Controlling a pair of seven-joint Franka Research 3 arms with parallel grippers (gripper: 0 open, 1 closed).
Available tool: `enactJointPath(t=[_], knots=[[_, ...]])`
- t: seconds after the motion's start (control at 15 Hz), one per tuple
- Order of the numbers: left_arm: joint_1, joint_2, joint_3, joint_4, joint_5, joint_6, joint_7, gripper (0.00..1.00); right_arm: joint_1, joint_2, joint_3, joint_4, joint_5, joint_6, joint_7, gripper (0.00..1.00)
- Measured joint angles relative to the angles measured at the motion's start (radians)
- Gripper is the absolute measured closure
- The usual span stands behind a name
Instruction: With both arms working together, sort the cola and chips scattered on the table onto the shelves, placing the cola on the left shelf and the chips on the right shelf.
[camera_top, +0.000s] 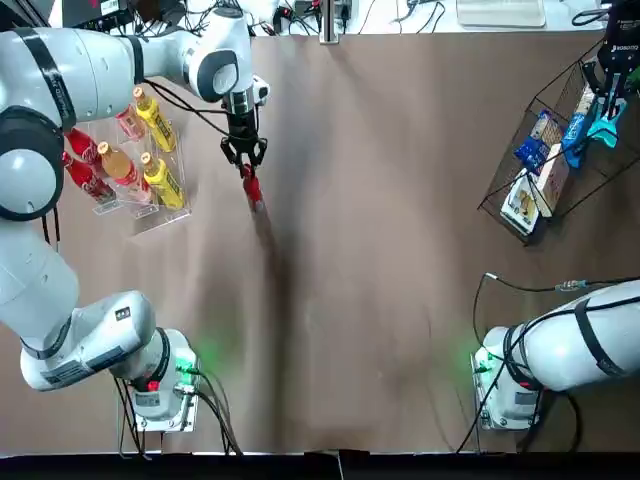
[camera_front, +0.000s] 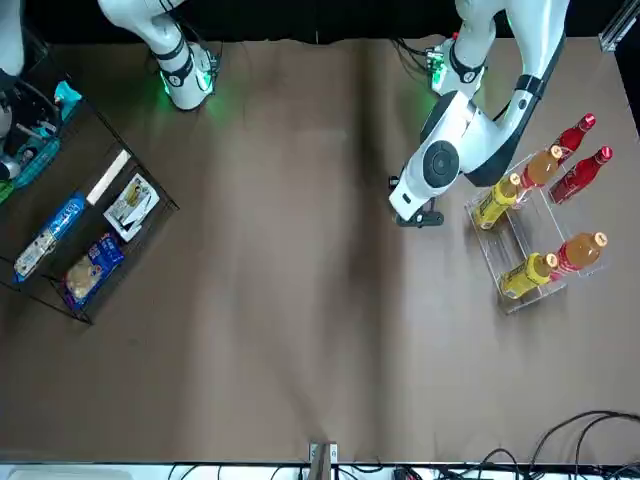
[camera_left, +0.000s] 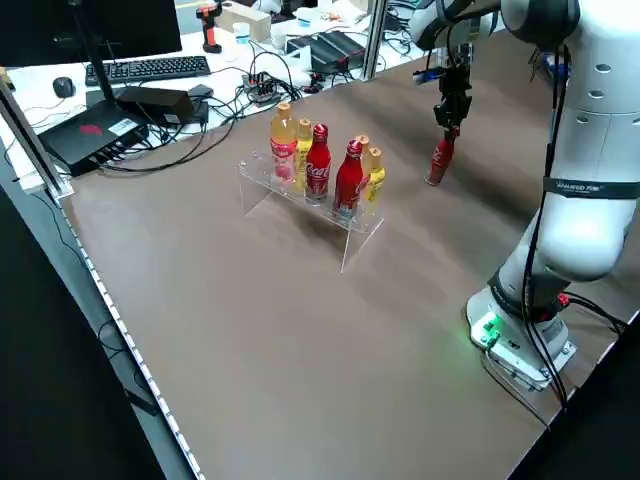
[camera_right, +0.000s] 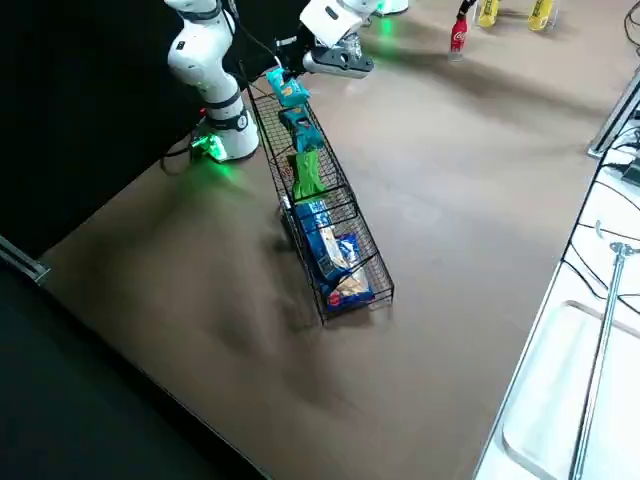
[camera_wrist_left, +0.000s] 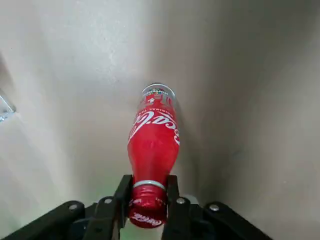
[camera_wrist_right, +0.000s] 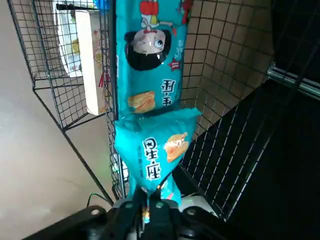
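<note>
A: Why does the left gripper (camera_top: 244, 160) hold the cola bottle (camera_top: 252, 189) by its cap?

B: My guess is that a cap grip lets the bottle hang nearly upright, so it can drop straight into a slot of the clear acrylic rack (camera_top: 150, 215); in the left wrist view the fingers (camera_wrist_left: 113, 207) are clenched on either side of the red cap, body hanging below over the brown table (camera_top: 380, 250); whether its base touches the tabletop I cannot tell.

A: Where is that relative to the rack?

B: Just right of it, toward the far side; two red cola bottles (camera_left: 334, 172) already stand there among orange and yellow ones.

A: And the right gripper (camera_top: 605, 108)?

B: At the far right, over the black wire basket (camera_top: 507, 165); the right wrist view shows its fingers pinched shut on the edge of a teal chips packet (camera_wrist_right: 152, 152), which hangs inside the mesh next to another teal packet (camera_wrist_right: 149, 55); a green packet (camera_right: 307, 172) already lies in the basket; holding by the seam probably keeps the fingers clear of the wire.
</note>
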Motion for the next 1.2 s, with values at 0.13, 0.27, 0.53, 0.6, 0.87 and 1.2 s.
enactJointPath(t=[0.13, 0.27, 0.53, 0.6, 0.87, 1.2], knots=[[0.0, 0.0, 0.0, 0.001, 0.0, 0.0, -0.004, 0.68, 0.001, 0.001, 0.003, -0.003, 0.0, 0.0, 0.0, 0.84], [0.006, -0.001, 0.002, 0.008, 0.001, -0.01, -0.017, 0.68, 0.004, 0.002, 0.007, -0.003, -0.004, -0.002, 0.0, 0.6], [0.023, -0.014, 0.006, 0.156, 0.039, -0.144, -0.014, 0.68, 0.02, 0.0, 0.009, 0.015, -0.013, 0.004, 0.0, 0.13], [0.023, -0.018, 0.006, 0.196, 0.077, -0.181, -0.009, 0.68, 0.028, 0.0, 0.01, 0.02, -0.013, 0.005, 0.001, 0.04], [0.047, -0.031, 0.014, 0.356, 0.158, -0.333, 0.059, 0.67, 0.036, 0.0, 0.012, 0.064, -0.012, 0.01, 0.0, 0.0], [0.167, -0.048, 0.016, 0.506, 0.17, -0.596, 0.331, 0.67, 0.034, -0.005, 0.009, 0.143, 0.106, 0.152, -0.001, 0.0]])
